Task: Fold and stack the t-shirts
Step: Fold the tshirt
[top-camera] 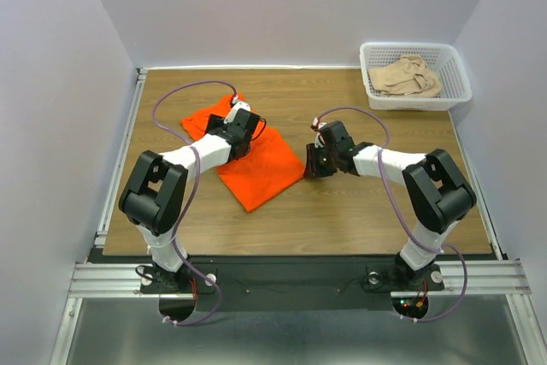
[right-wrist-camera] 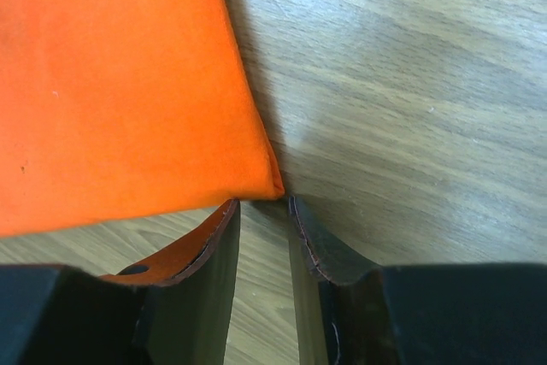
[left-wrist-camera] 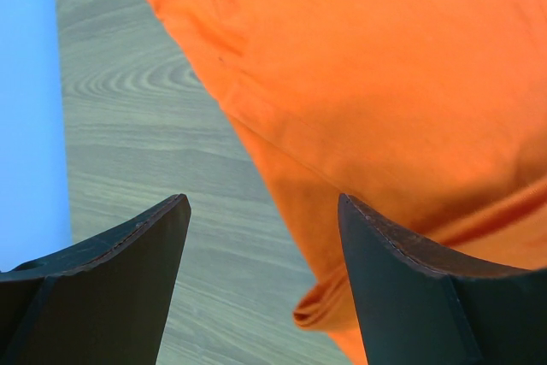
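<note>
Nearest the arm bases, the right gripper sits low over the wooden table with its jaws only a slit apart (bare wood shows through the gap). Its tips are just beside the right corner of the orange t-shirt, which lies flat at mid-table, and nothing is pinched between them. A little farther in, the left gripper is spread wide and empty above the shirt's left edge, one finger over wood and the other over cloth, while at the far right corner the beige t-shirt lies crumpled inside the white basket.
</note>
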Robot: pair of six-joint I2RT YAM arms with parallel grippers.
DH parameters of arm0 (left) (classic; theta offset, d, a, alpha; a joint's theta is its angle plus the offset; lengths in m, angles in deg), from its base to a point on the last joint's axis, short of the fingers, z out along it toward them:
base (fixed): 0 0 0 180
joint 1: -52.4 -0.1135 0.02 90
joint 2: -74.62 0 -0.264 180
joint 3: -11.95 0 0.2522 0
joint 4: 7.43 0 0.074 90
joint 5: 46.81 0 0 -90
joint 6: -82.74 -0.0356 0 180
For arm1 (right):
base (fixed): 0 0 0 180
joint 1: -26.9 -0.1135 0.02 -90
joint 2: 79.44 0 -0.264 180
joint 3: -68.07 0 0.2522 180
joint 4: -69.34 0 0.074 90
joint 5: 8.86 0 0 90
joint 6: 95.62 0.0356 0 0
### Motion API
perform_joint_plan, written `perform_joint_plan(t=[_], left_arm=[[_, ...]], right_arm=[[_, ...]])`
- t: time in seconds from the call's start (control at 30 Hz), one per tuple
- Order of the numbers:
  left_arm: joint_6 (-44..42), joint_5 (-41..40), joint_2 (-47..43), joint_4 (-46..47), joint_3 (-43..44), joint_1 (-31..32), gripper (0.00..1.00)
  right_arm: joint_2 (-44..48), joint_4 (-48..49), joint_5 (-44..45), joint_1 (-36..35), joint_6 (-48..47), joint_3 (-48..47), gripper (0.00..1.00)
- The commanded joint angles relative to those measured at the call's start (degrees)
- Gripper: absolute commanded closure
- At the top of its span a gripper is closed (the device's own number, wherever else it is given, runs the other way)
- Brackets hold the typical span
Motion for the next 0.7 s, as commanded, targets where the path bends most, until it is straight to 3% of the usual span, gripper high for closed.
perform_joint_plan(t=[0.0,0.17,0.27,0.3,0.37,0.57,0.67], left_arm=[[4.7,-1.4,-4.1,-3.6,3.2,0.0,0.19],[14.2,5.8,-12.6,-9.6,2.0,0.0,0.19],[19.5,14.8,-16.8,-8.6,-0.5,-0.1,0.30],[20.0,17.3,-19.0,-6.8,-2.8,-0.1,0.41],[22.1,22.4,-20.7,-3.7,-6.7,-0.1,0.54],[24.1,29.0,-16.7,-1.3,-10.5,-2.1,0.67],[25.8,30.6,-14.5,2.0,-13.0,-4.0,0.69]], right_arm=[[4.4,-1.8,0.8,-0.6,0.4,1.1,0.65],[7.8,-2.4,-0.4,-0.6,0.5,-1.1,0.66],[8.0,-2.7,-2.3,-0.6,0.3,-3.5,0.66],[7.7,-2.7,-3.4,-0.6,0.2,-4.3,0.66],[6.3,-2.7,-4.5,-0.6,0.2,-6.5,0.66],[1.8,-2.6,-7.6,-0.6,0.5,-10.4,0.67],[-0.2,-2.6,-9.0,-0.6,-0.1,-12.1,0.67]])
